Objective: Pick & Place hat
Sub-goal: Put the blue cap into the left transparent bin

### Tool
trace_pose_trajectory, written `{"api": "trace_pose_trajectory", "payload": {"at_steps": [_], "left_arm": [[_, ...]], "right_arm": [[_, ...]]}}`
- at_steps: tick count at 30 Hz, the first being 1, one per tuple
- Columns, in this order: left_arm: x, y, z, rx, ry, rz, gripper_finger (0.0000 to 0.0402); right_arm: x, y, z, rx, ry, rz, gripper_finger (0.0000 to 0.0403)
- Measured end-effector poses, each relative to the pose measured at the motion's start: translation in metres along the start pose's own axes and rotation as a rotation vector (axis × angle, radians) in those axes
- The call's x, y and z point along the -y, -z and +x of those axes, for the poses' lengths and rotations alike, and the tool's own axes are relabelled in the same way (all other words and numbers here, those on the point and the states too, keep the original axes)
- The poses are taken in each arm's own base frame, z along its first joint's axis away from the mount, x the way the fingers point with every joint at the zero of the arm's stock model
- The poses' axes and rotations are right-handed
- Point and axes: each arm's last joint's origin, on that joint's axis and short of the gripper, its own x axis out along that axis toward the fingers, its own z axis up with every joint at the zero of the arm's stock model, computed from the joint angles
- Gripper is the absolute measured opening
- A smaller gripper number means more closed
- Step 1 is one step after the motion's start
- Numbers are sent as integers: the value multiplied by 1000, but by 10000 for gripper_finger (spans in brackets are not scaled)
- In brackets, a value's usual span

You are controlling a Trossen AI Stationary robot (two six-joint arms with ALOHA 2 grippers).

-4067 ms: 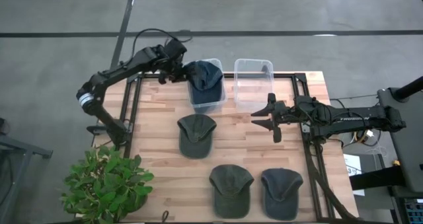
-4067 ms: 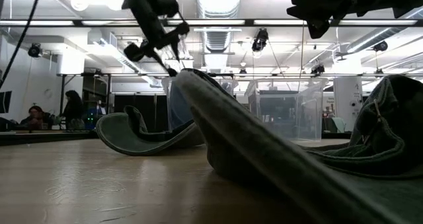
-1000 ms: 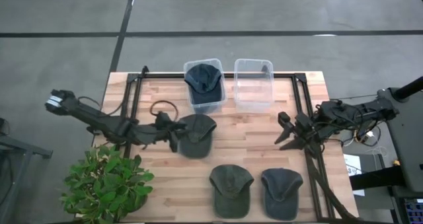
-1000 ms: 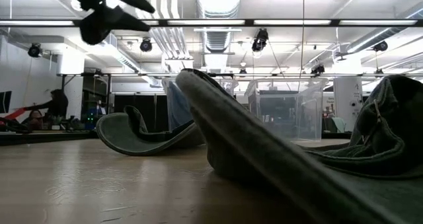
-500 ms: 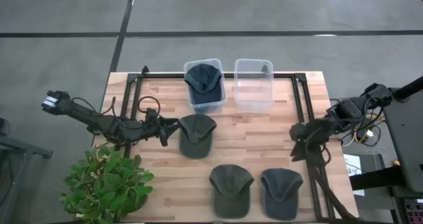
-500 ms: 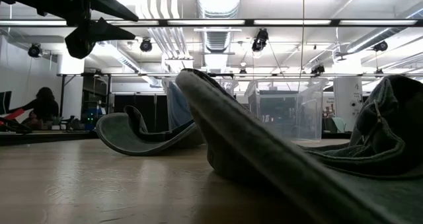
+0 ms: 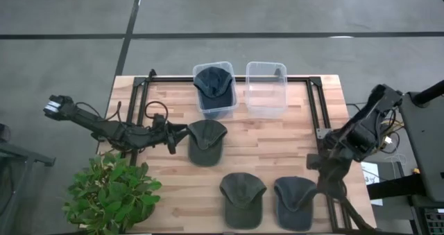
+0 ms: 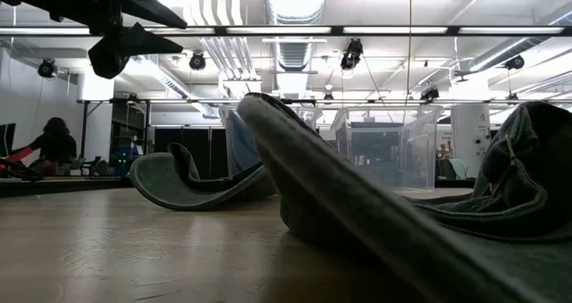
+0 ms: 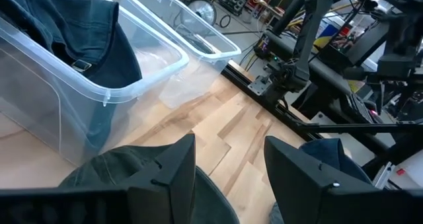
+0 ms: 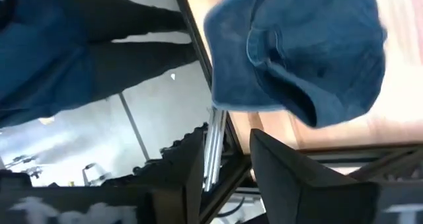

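My left tool (image 7: 171, 136) hangs high over the left half of the tabletop (image 7: 277, 134), seen from above just beside the crown of the green hat (image 7: 205, 141) that lies near the middle; its fingers (image 9: 173, 168) stand apart with a clear gap between them, they hold nothing, and neither tip brushes the hat. From my left wrist the hat's crown shows just below those fingers. My right tool (image 7: 326, 160) sits over the dark frame rail at the tabletop's right edge, just beside the blue-grey hat (image 7: 296, 202) at the front right corner; its fingers (image 10: 281, 168) are spread with a moderate gap and grip nothing, and my right wrist looks down on that hat's crown (image 10: 297, 59) just past them. A second green hat (image 7: 243, 199) lies by the front edge, left of the blue-grey one. By the back edge stand two clear bins side by side: the left bin (image 7: 205, 111) carries a dark blue hat (image 7: 213, 83), and the right bin (image 7: 265, 89) holds no hat.
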Motion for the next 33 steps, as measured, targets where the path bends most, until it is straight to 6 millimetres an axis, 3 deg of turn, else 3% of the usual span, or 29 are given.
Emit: {"api": "trace_pose_trajectory", "payload": {"at_steps": [9, 15, 33], "left_arm": [[1, 1, 0, -37, 41, -2, 172], [1, 1, 0, -44, 49, -6, 172], [1, 1, 0, -44, 48, -8, 172]], "right_arm": [[-12, -2, 24, -24, 30, 38, 110], [-15, -6, 36, -31, 68, 51, 136], [-13, -6, 43, -68, 126, 63, 331]]}}
